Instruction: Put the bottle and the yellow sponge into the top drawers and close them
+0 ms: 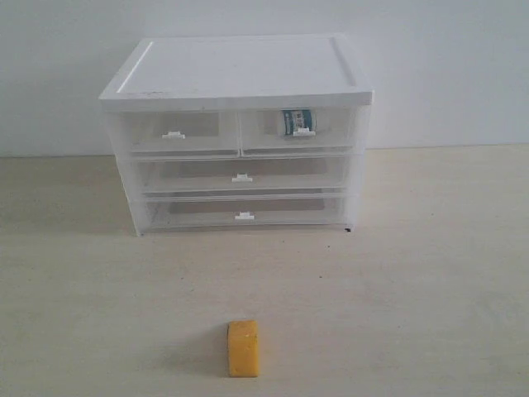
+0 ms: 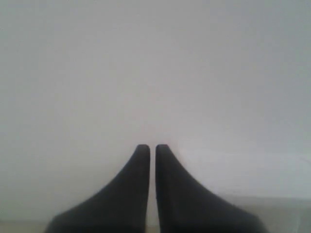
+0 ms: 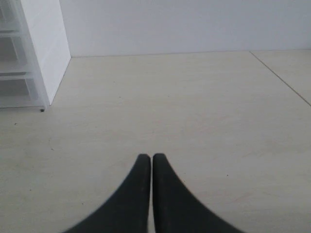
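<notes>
Sitting inside the right translucent plastic top drawer (image 1: 335,126), the white-capped teal-labelled bottle (image 1: 296,122) shows through, the orange-yellow foam sponge (image 1: 243,348) lies on the pale table (image 1: 413,273) well in front, and left gripper (image 2: 152,148) and right gripper (image 3: 147,158) are both pinched together, empty.

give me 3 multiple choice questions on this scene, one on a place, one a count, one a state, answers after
1. Where is the bottle?
A) top left drawer
B) top right drawer
C) bottom drawer

2. How many drawers does the cabinet have?
A) two
B) three
C) four

3. How are the left tool and right tool?
A) shut, empty
B) wide open
C) gripping something

Answers:
1 B, its teal label shows through that drawer's clear front.
2 C, two half-width drawers sit over two full-width ones.
3 A, the fingertips meet with nothing between, and the yellow sponge lies on the table.
</notes>
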You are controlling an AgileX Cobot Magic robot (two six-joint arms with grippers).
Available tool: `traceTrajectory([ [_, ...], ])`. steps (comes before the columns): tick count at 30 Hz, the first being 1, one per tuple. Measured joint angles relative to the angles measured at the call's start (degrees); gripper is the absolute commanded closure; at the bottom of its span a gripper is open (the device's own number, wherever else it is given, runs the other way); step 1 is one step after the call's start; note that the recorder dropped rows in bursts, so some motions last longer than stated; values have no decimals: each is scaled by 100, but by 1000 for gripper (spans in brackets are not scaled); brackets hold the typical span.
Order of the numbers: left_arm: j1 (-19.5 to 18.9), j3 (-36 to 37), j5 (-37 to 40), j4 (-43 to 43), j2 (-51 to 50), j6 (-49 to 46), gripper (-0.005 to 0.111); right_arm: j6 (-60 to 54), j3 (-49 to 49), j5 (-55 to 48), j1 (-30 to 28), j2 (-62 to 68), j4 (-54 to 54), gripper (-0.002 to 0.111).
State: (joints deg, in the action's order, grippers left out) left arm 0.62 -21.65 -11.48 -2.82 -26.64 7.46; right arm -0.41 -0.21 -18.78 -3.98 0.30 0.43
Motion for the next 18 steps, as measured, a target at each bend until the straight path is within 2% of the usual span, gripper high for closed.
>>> traceTrajectory([
  [4,0,-224,54,-161,-848,55,102,0,0,0,0,0,0,108],
  [9,0,-213,-1180,-276,-2158,214,102,0,0,0,0,0,0,108],
  [11,13,-213,-1366,-343,-2657,238,102,0,0,0,0,0,0,108],
  [12,75,-202,-1467,-355,-2878,252,102,0,0,0,0,0,0,108],
  [15,573,-202,-1874,-322,-3564,209,102,0,0,0,0,0,0,108],
  [18,1089,-202,-2198,282,-4007,-318,102,0,0,-12,0,0,0,108],
])
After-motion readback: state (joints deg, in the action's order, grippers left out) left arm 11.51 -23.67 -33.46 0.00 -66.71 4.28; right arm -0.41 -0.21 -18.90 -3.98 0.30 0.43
